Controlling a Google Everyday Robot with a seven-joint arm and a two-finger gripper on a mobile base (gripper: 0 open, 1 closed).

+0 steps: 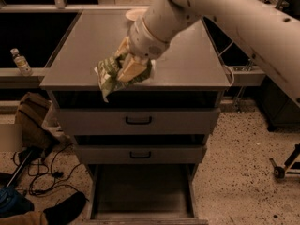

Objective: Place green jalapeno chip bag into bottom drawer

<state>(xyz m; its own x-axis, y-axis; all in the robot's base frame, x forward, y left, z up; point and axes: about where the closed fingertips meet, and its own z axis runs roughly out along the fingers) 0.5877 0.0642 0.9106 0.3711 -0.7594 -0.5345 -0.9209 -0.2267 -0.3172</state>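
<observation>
My gripper (125,65) is shut on the green jalapeno chip bag (108,77), a crumpled green foil bag with pale print. It holds the bag in the air above the front edge of the grey cabinet top (187,64), left of centre. The bag hangs down to the lower left of the tan fingers (132,68). The bottom drawer (140,191) is pulled out below, a wide shallow tray with a dark floor, and nothing shows in it. The two drawers above it, with black handles (138,121), are shut.
A white bowl (135,14) stands at the back of the cabinet top, partly behind my arm. A plastic bottle (20,62) stands on the ledge at left. A bag, cables and a shoe (65,208) lie on the floor at left. A wheeled stand (286,165) is at right.
</observation>
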